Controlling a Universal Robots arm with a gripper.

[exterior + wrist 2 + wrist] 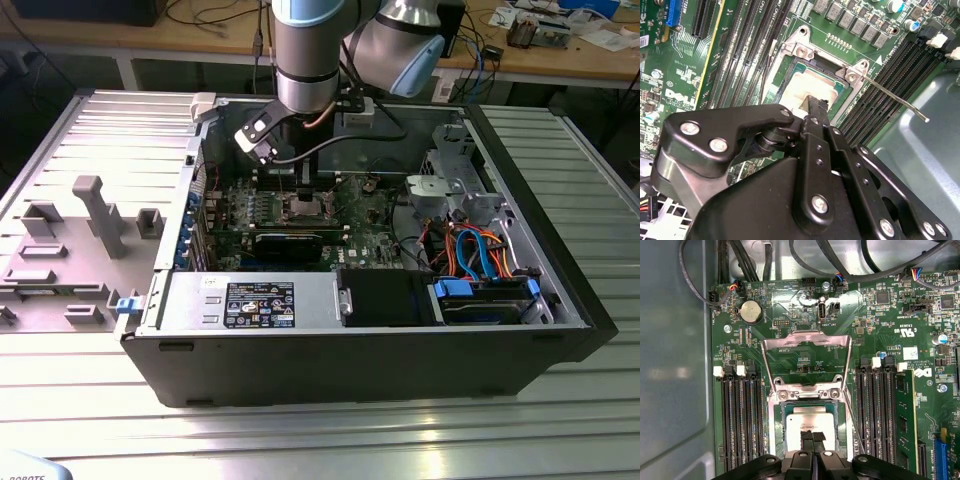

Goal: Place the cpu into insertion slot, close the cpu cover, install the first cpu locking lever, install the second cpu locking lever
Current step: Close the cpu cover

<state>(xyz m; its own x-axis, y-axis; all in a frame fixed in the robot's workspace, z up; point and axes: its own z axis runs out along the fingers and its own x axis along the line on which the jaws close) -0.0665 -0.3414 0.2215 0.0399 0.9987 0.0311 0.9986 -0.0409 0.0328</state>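
End effector (813, 436) is down inside the open computer case (350, 350) on the worktop (300, 430), right over the socket. Its fingers are closed together with no gap and grip nothing, and the tips sit at or just above the cpu's top; contact can't be confirmed.

The cpu (810, 416) lies inside the insertion slot (775, 412) and looks flat and roughly square to the silvery rim. The cpu cover (807, 338) is open, hinged back away from the socket, with its window showing bare board. One locking lever (890, 94) is unlatched and sticks out over the memory slots (900, 65) toward the case wall. A second thin lever (852, 420) runs along the other side of the socket, also free.

Risks, as judgement:
- If the chip isn't fully keyed in, downward pressure from the fingertips could tilt it and bend socket contacts.
- The cover could close on a raised chip corner and jam or scratch the lid.
- The raised lever is thin and springy — a fingertip may slip off it and strike the memory slots.
- Latching the levers in the wrong order could leave the cover unclamped.
- The end effector body blocks much of the second wrist view, so a misalignment may go unnoticed.
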